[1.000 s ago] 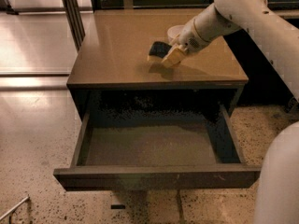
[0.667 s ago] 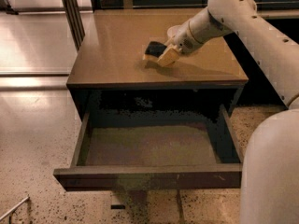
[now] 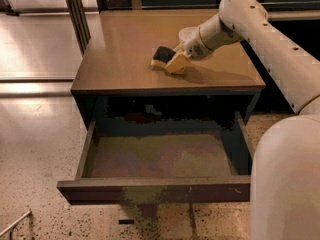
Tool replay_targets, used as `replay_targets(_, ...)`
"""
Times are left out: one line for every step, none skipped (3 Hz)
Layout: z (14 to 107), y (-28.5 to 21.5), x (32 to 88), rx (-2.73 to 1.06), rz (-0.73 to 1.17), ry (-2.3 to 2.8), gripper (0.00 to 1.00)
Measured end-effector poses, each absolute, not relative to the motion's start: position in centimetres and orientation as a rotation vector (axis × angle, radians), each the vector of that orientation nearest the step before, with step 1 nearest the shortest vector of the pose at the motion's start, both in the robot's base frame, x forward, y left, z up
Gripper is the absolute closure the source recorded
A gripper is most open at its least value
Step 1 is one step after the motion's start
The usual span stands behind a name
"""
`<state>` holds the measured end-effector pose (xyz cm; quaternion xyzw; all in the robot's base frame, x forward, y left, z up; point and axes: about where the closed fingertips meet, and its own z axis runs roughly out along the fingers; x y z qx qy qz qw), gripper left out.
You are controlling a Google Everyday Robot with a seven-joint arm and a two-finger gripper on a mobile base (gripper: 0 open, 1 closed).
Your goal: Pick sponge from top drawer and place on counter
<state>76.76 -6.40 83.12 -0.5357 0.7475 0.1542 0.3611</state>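
Note:
The sponge (image 3: 161, 55), dark blue on top with a yellow base, is low over the middle of the counter (image 3: 125, 49), at or just above its surface. My gripper (image 3: 171, 62) reaches in from the right and is opening at the sponge's right side. The top drawer (image 3: 150, 190) is pulled open below the counter. Its greenish-tan floor (image 3: 160, 156) shows nothing lying in it.
A white bowl (image 3: 187, 32) stands on the counter just behind my wrist. My arm (image 3: 265, 39) crosses the right side of the view. A dark post (image 3: 75, 14) rises at the counter's left rear. Speckled floor (image 3: 35, 149) lies to the left.
My gripper has carried the sponge a little to the left and lower, toward the middle of the counter. The drawer has stayed open.

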Motion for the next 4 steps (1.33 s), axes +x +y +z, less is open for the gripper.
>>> replay_targets(83.12,-6.40,76.76,-1.380,0.397,1.926,0.58)
replay_targets(83.11,-6.40,76.76,-1.380,0.398,1.926,0.34)
replay_targets(83.11,-6.39,76.76,-1.380,0.398,1.926,0.12)
replay_targets(83.09,-6.37,76.77,-1.381,0.398,1.926,0.00)
